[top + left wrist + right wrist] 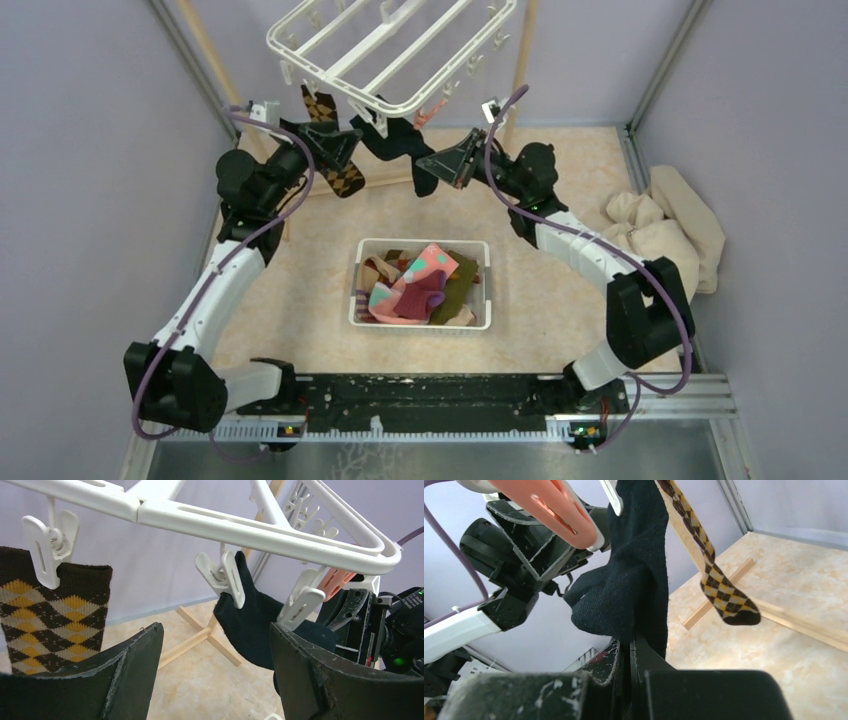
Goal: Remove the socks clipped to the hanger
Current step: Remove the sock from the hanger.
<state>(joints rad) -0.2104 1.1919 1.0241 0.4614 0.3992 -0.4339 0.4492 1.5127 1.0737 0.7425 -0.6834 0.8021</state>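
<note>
Hanging 12-to-6, soft black knit sock (636,565) lies 12 o'clock of right gripper (631,647), clenched on its foot; left gripper (215,635) spread, empty.

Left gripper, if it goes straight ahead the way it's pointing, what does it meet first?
Probably the black sock hanging from its clip, just right of centre between the open jaws; depth is hard to judge.

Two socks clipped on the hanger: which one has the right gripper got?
The black sock: the right gripper has its jaws shut on its lower edge. The brown argyle sock hangs free beside it.
</note>
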